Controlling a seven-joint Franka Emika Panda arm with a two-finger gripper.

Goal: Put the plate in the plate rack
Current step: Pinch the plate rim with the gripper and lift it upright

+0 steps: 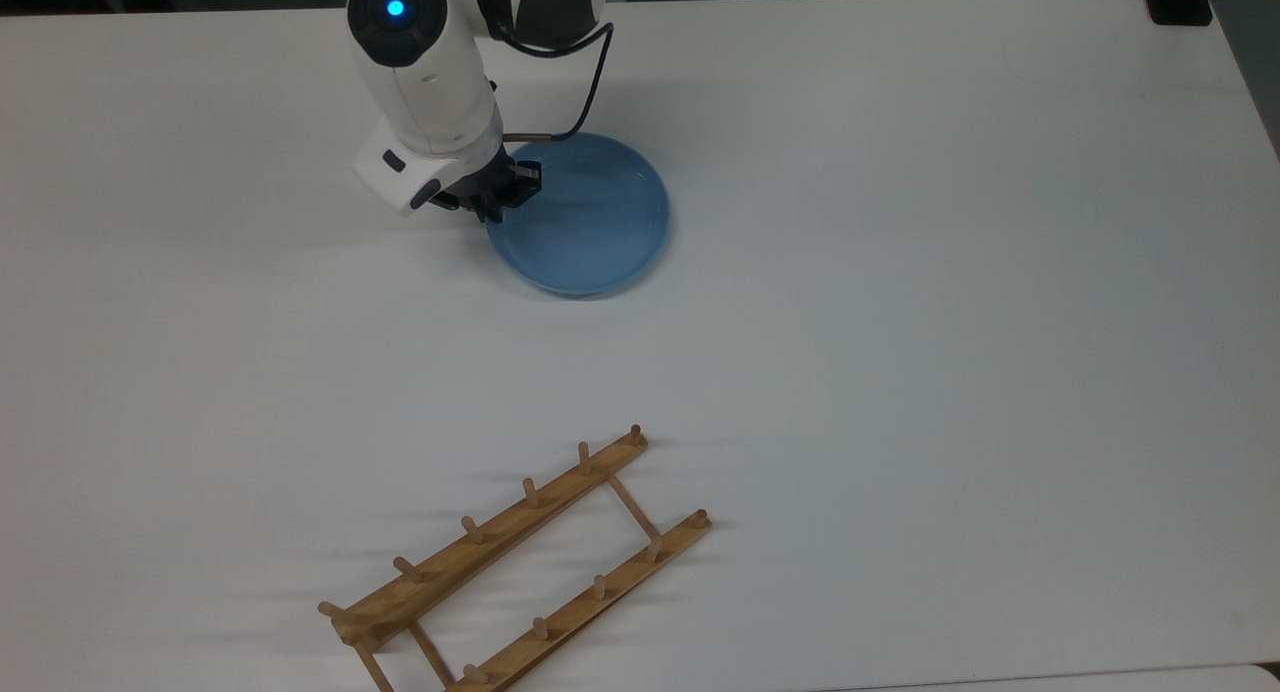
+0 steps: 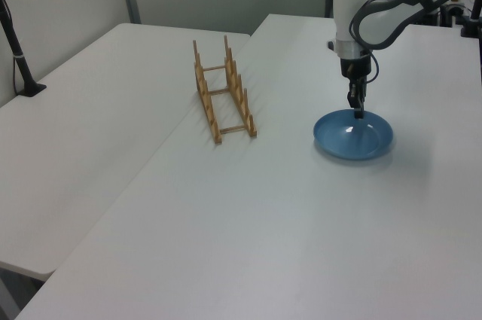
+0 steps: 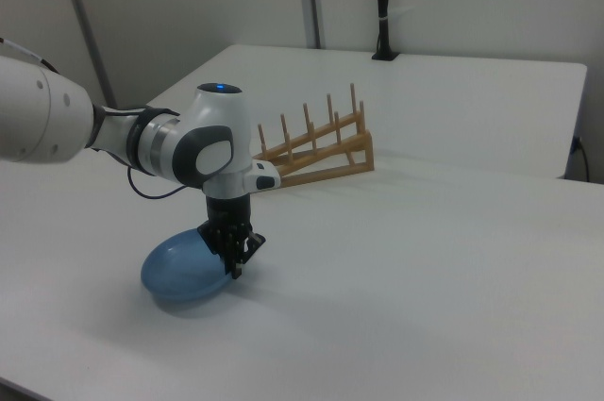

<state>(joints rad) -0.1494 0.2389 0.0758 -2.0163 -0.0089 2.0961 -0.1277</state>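
Observation:
The light-blue plate (image 1: 592, 217) lies on the white table (image 1: 900, 322) in the top view's upper middle. My gripper (image 1: 494, 209) points down at the plate's left rim and is shut on it. In the left view the gripper (image 2: 358, 115) stands over the plate's (image 2: 354, 136) far edge. The right view has the gripper (image 3: 234, 269) at the plate's (image 3: 179, 269) right edge, the plate slightly tilted. The wooden plate rack (image 1: 490, 534) stands unoccupied near the top view's bottom edge, well apart from the plate. It also appears as the rack (image 2: 239, 102) and the rack (image 3: 321, 160).
A black clamp post (image 2: 19, 56) stands on the adjoining table at the left view's left, seen as the post (image 3: 382, 5) behind the rack in the right view. A seam between two tables runs beside the rack. Open white tabletop separates plate and rack.

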